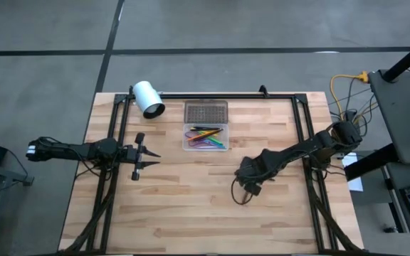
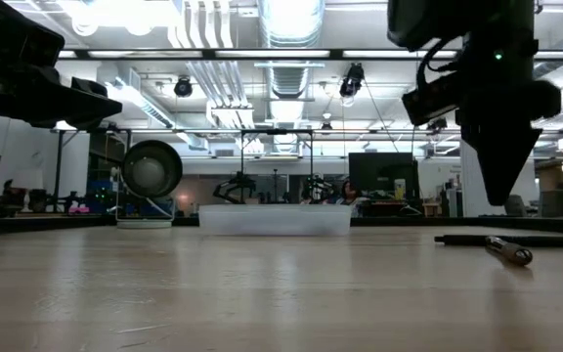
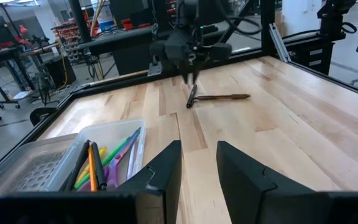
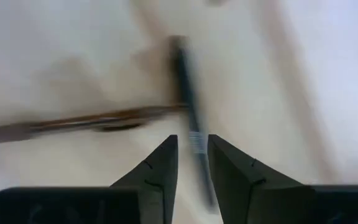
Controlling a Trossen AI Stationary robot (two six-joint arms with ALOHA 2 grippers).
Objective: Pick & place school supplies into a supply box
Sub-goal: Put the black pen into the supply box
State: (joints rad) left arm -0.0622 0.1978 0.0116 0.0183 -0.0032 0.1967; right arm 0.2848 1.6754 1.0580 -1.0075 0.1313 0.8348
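Observation:
The clear supply box stands at the table's far middle. Inside lie coloured pens and pencils, and its grey dotted lid lies flat just behind it. A dark pen and a brown pencil lie on the bare wood right of the middle, meeting at one end. My right gripper hangs above the pen, pointing down, clear of the table. Its fingers are narrowly open with nothing between them. My left gripper waits level at the left, narrowly open and empty.
A white desk lamp stands on its round base at the far left corner, beside the black frame rail along the far edge. Bare wood stretches between the box and the near edge.

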